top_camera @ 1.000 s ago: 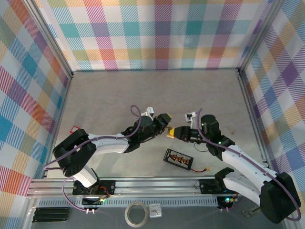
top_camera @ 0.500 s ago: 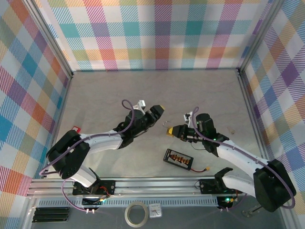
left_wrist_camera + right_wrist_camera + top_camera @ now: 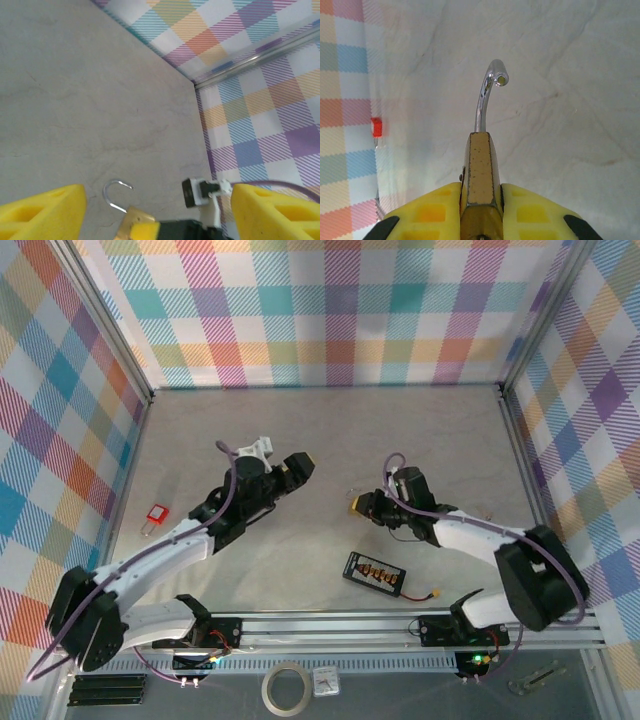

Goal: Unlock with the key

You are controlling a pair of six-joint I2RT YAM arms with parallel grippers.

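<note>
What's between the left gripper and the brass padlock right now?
Only bare table separates the left gripper from the brass padlock, clearest in the top view.

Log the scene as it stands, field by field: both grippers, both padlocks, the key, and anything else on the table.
left gripper: open, holding nothing, to the left of the brass padlock
right gripper: shut on the brass padlock's body
brass padlock: clamped between the yellow fingers, shackle pointing away from the wrist
shackle: swung open, one end free
key: cannot be made out
red padlock: lying near the left edge of the table, apart from both arms
black connector board: flat on the table, on the near side of the right gripper
</note>
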